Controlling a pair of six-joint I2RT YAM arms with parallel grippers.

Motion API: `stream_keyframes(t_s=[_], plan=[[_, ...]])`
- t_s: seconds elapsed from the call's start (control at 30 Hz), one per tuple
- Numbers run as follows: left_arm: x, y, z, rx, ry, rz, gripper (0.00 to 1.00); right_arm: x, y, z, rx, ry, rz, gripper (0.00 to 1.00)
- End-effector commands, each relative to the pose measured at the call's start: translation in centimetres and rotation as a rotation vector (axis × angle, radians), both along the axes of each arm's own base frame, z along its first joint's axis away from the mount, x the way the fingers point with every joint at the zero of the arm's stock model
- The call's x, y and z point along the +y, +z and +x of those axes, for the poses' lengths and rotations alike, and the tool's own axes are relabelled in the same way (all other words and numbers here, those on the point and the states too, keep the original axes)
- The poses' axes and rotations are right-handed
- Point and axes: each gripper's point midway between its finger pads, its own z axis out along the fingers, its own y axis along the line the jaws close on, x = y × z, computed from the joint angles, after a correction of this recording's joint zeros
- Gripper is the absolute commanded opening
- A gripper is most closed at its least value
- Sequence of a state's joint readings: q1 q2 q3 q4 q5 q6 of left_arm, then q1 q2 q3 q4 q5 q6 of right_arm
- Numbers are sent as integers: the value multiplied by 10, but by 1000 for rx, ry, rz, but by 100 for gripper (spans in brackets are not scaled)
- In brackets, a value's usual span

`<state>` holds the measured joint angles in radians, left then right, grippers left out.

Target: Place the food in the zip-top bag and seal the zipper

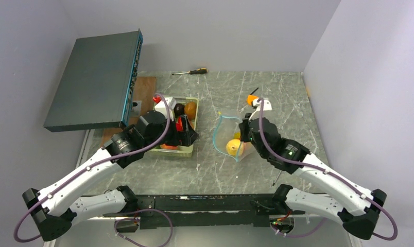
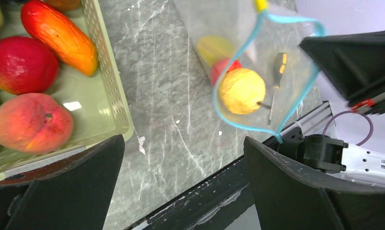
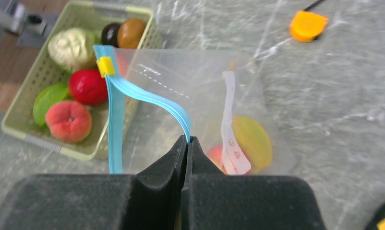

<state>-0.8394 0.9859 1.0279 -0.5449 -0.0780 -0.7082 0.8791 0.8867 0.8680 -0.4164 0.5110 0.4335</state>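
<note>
The clear zip-top bag hangs from my right gripper right of the pale green tray, its mouth held open in a loop. My right gripper is shut on the teal-blue zipper at the mouth's right side. Inside the bag lie a yellow pear, a red fruit and a yellow mango. My left gripper hangs open and empty over the right side of the tray. More food sits in the tray: a peach, a red apple and a white garlic.
A dark grey box leans at the back left. One screwdriver lies at the back. A small orange tool sits behind the bag. Another screwdriver shows through the bag. The black front rail runs along the near edge.
</note>
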Motion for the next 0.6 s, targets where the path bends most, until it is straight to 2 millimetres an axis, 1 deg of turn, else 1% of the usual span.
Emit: stream_keyframes(t_s=[0.0, 0.07, 0.17, 0.27, 0.33, 0.4, 0.47, 0.53, 0.57], plan=[[16, 24, 1, -78, 26, 14, 100, -53, 60, -3, -58, -248, 53, 0], [17, 28, -1, -89, 21, 7, 100, -69, 80, -9, -52, -295, 46, 0], [20, 33, -5, -101, 14, -9, 100, -87, 96, -20, -7, -337, -1, 0], [22, 35, -10, -110, 8, -35, 100, -92, 101, -25, 32, -348, -34, 0], [23, 35, -13, -108, 6, -52, 100, -89, 97, -21, 44, -347, -52, 0], [24, 35, -15, -109, 7, -68, 100, -82, 77, -9, 86, -339, -93, 0], [24, 38, -19, -108, 1, -88, 100, -74, 36, 7, 174, -326, -131, 0], [23, 38, -22, -102, -9, -103, 100, -69, -5, 20, 260, -298, -114, 0], [22, 38, -23, -99, -16, -107, 100, -66, -21, 26, 289, -285, -94, 0]])
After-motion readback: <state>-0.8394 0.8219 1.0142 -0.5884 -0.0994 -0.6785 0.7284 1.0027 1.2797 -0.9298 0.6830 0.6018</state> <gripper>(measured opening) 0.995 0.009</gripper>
